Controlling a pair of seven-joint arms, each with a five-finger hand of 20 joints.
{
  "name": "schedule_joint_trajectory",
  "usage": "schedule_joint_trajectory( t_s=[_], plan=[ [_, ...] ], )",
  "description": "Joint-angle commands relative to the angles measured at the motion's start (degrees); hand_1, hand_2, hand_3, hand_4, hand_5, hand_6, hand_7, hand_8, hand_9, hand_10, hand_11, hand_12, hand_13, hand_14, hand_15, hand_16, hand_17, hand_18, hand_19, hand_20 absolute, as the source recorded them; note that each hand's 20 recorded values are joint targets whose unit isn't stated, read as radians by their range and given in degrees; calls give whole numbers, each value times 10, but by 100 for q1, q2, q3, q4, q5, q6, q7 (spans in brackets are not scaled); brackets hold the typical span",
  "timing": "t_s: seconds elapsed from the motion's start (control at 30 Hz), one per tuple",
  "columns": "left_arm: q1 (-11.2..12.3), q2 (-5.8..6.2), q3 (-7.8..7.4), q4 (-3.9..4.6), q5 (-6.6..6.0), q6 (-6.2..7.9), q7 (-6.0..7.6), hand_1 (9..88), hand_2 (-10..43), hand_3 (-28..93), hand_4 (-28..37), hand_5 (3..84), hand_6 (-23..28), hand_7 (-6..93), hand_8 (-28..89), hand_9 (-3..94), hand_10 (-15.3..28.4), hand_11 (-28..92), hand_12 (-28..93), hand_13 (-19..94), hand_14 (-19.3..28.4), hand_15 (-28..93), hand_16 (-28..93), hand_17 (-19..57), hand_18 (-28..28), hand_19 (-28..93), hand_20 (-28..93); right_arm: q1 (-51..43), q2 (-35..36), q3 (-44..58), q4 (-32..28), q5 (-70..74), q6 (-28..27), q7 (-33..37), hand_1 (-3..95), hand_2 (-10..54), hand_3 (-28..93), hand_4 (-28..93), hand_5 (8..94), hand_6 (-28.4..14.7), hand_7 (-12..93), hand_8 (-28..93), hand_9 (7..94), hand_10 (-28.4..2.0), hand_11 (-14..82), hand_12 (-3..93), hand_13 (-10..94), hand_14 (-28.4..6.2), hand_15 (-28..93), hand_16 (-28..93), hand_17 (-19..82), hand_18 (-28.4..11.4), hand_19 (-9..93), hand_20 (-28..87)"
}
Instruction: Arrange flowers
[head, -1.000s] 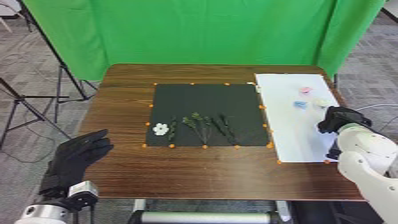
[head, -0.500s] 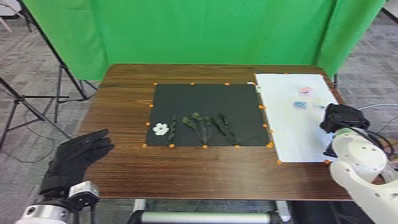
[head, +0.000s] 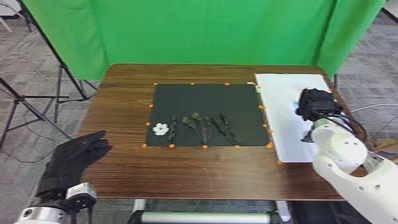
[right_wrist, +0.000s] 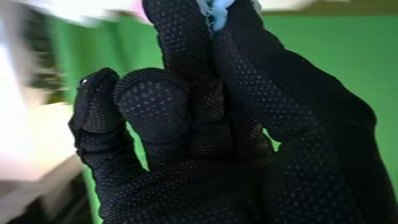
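Brown table (head: 187, 177) bears white sheet (head: 289, 137); right hand (head: 319, 104) over it pinches blue flower (right_wrist: 217, 11), left hand (head: 70, 159), fingers loosely extended, left of it.

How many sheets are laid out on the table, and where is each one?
2: the black sheet in the middle, holding the white flower and green sprigs; the white sheet to its right, partly hidden by the right hand and arm.

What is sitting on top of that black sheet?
A white flower and green sprigs lie on the black sheet. Anything directly beneath them is covered, so I can't tell.
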Motion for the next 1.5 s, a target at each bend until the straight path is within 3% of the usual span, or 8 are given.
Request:
schedule_joint_trajectory(
  t_s=[0.03,0.23,0.27,0.6,0.77,0.93,1.17,1.5],
  plan=[
    [26,6,-5,-55,-1,13,-72,305,66,799,-100,507,161,151,-85,423,231,414,103,309,284,629,-126,-69,227,623,160,1417,-860,-1331,-258,98,-23,-519,561,-86,769,-283,803,-1,203,25,896,-74,187,342,728,-65,744,274,333,-236,885,335],
    [-20,20,31,-47,7,28,-75,305,65,799,-99,506,160,151,-85,424,230,414,104,310,284,630,-126,-69,227,623,160,2003,-1746,-2039,183,-153,-142,-720,560,-87,771,-283,804,-1,202,25,896,-74,188,342,727,-67,744,274,330,-236,886,332],
    [-66,-1,25,-34,26,-6,-130,305,65,799,-99,506,161,151,-85,424,230,414,104,310,284,629,-127,-69,227,623,160,2086,-1827,-2159,252,-142,-140,-692,560,-87,771,-283,804,-1,202,26,896,-74,188,342,727,-66,744,274,329,-235,885,332],
    [-261,-33,27,45,91,-131,-231,305,65,799,-98,506,161,151,-84,424,230,414,104,310,284,630,-127,-69,227,623,160,1998,-3121,-2090,1163,-777,-448,-917,557,-87,775,-283,804,1,204,25,895,-76,191,343,725,-66,745,273,319,-233,881,330],
    [-489,-46,104,140,136,-267,-332,305,65,798,-98,506,161,150,-85,423,231,414,104,309,284,630,-127,-69,227,623,160,1828,-3751,-1961,1558,-1041,-444,-1019,554,-87,777,-283,803,2,205,24,895,-76,192,341,724,-67,744,275,316,-233,879,329],
    [-904,-16,249,269,226,-474,-509,304,65,799,-97,506,161,150,-85,423,231,413,103,310,284,630,-127,-69,227,623,160,1715,-3977,-1878,1718,-1172,-417,-936,553,-87,779,-283,803,2,206,24,894,-76,195,340,723,-67,743,277,316,-232,878,328],
    [-917,-24,238,275,211,-447,-460,305,65,799,-98,506,161,150,-84,423,231,414,104,309,284,630,-127,-69,227,624,160,1735,-4137,-1866,1894,-1231,-181,-846,551,-87,779,-283,803,3,206,22,895,-76,199,340,721,-69,743,278,314,-233,877,328],
    [-1088,15,389,330,170,-423,-359,304,64,800,-98,507,162,150,-84,423,231,414,104,310,284,631,-127,-69,227,624,160,1707,-4353,-1810,2162,-1443,188,-852,543,-84,769,-283,780,2,208,8,878,-71,171,338,701,-60,721,299,303,-223,865,319]
  ],
)
